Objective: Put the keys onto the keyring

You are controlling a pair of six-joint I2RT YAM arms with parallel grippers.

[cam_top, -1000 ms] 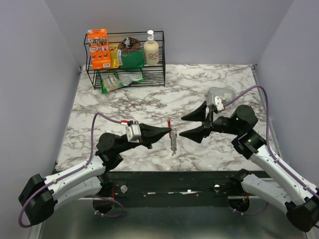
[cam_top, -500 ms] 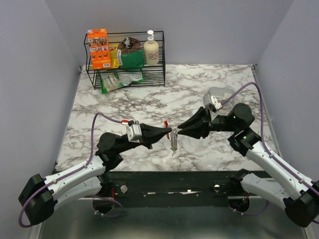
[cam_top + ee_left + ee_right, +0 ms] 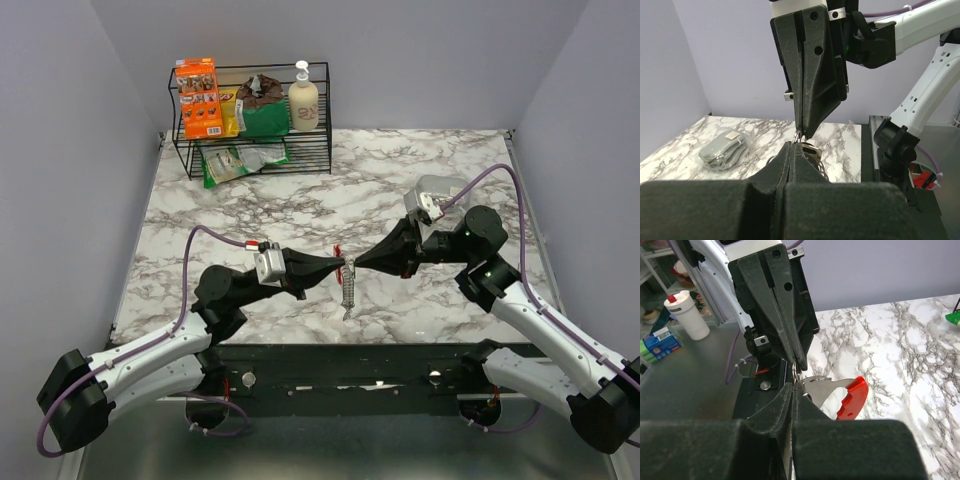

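Note:
The keyring (image 3: 347,278) hangs above the table's front middle, with a red curved side (image 3: 852,397), a gray metal side (image 3: 823,387) and a small wire loop (image 3: 799,372) at its end. My left gripper (image 3: 342,265) comes in from the left and is shut on its top end. My right gripper (image 3: 354,265) meets it tip to tip from the right, fingers (image 3: 790,392) pressed together on the loop. In the left wrist view, the left fingers (image 3: 790,155) are closed just under the right gripper's tip (image 3: 805,131). The fingertips hide only the keyring's top end.
A black wire rack (image 3: 255,150) stands at the back left, holding an orange box (image 3: 198,97), green bags and a soap bottle (image 3: 303,98). A gray pouch (image 3: 440,190) lies on the marble behind the right arm. The table's front edge (image 3: 350,345) runs just below the keyring.
My right gripper has moved left to the hanging keyring and gone from wide open to shut at its top end. The left gripper has held still.

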